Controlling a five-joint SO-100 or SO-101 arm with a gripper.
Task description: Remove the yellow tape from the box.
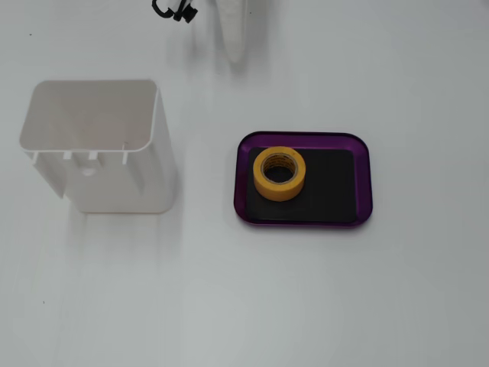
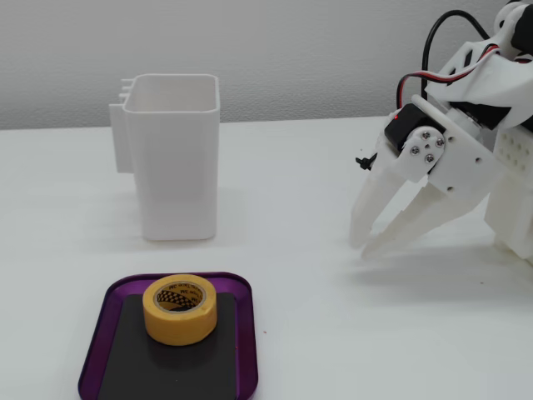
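The yellow tape (image 1: 276, 192) lies flat in the left half of the purple box (image 1: 366, 177), on its black bottom. In the other fixed view the tape (image 2: 178, 326) sits in the box (image 2: 94, 353) at the lower left. My gripper (image 2: 363, 248) hangs low over the table at the right, far from the box, with its white fingertips together and nothing between them. In the fixed view from above only a white finger of the gripper (image 1: 234, 47) shows at the top edge.
A tall white plastic container (image 1: 114, 180) stands left of the box; it also shows behind the box in the other fixed view (image 2: 179, 175). The arm's white base (image 2: 510, 200) and its wires are at the right edge. The table is white.
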